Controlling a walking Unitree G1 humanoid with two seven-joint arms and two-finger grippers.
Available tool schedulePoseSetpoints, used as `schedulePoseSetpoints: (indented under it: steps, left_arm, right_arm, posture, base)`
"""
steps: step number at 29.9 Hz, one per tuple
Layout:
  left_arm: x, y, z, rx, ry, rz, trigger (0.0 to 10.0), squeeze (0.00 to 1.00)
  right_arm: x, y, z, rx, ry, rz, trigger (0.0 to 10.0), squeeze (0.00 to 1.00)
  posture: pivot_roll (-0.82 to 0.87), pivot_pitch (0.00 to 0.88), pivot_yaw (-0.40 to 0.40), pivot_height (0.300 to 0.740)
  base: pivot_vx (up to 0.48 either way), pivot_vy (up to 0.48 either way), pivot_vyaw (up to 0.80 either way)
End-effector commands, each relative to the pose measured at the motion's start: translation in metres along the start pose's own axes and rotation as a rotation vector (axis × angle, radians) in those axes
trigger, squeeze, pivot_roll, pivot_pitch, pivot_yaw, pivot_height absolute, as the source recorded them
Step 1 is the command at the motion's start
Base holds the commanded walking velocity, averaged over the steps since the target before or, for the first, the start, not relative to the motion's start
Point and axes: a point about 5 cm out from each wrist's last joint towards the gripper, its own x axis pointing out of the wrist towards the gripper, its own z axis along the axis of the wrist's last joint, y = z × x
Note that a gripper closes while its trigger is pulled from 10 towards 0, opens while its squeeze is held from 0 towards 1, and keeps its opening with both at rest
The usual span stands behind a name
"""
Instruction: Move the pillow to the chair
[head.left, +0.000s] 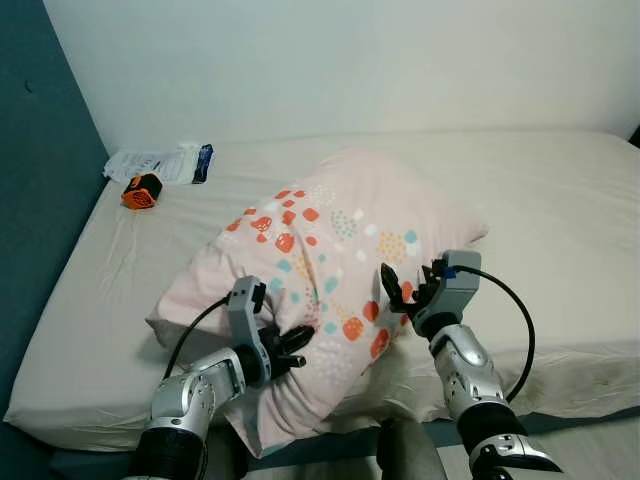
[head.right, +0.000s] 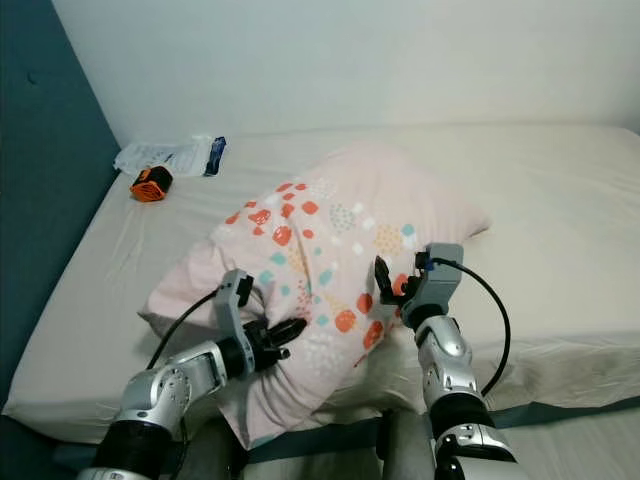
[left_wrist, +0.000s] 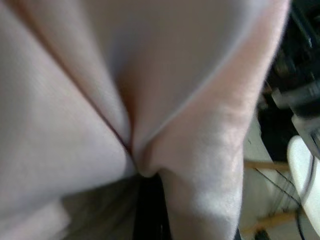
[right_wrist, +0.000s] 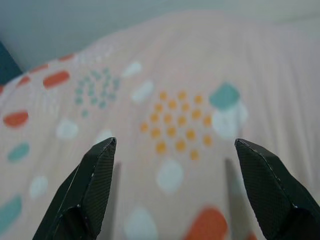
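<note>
Pillow (head.left: 330, 250) near the bed's (head.left: 560, 200) front edge — left gripper (head.left: 290, 345) pinching its fabric; right gripper (right_wrist: 175, 170) spread wide, fingers just above the pillow's patterned face.

Overall light: soft and even in both eye views, daylight-like, no strong glare.
Wall (head.left: 350, 60): bright, a little washed out toward the top.
Bed sheet (head.left: 560, 200): evenly lit, with only gentle shade in its wrinkles.
Shadows: a soft dark zone under the pillow (head.left: 340, 250) at its near edge; faint shadows of the right gripper (right_wrist: 175, 150) fingers lie on the fabric.
Eye views sharpness: mostly clear, slightly soft, with mild bending at the edges.
Left wrist view: very blurred, cloth too close to focus, dim in the folds.
Right wrist view: the fingertips (right_wrist: 100, 165) are sharp; the pattern behind is out of focus.
</note>
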Motion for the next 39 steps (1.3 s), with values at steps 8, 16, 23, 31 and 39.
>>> schedulePoseSetpoints:
  steps: [8, 16, 23, 31, 39]
  left_arm:
    - [-0.062, 0.013, -0.014, 0.294, 0.442, -0.171, 0.0, 0.00]
    - [-0.111, 0.040, 0.002, 0.449, 0.678, -0.072, 0.0, 0.00]
    - [-0.144, 0.079, 0.017, 0.638, 0.903, 0.230, 0.0, 0.00]
    - [-0.193, 0.102, 0.037, 0.729, 1.118, 0.492, 0.0, 0.00]
    - [-0.216, 0.119, 0.050, 0.822, 1.100, 0.726, 0.0, 0.00]
  right_arm:
    - [0.009, -0.042, 0.056, 0.051, -0.229, -0.198, 10.0, 0.00]
    - [0.014, -0.039, 0.056, 0.029, -0.212, -0.199, 10.0, 0.00]
    - [0.018, -0.038, 0.061, 0.029, -0.226, -0.197, 10.0, 0.00]
    - [0.022, -0.041, 0.069, 0.020, -0.236, -0.200, 10.0, 0.00]
    - [0.029, -0.035, 0.065, 0.027, -0.187, -0.208, 10.0, 0.00]
  posture:
    - [0.03, 0.000, -0.032, 0.575]
    - [0.05, 0.000, -0.037, 0.575]
    - [0.04, 0.000, -0.040, 0.575]
    - [0.05, 0.000, -0.041, 0.575]
    - [0.06, 0.001, -0.038, 0.575]
  base:
    - [0.000, 0.000, 0.00]
    - [0.000, 0.000, 0.00]
    - [0.000, 0.000, 0.00]
    - [0.000, 0.000, 0.00]
    - [0.000, 0.000, 0.00]
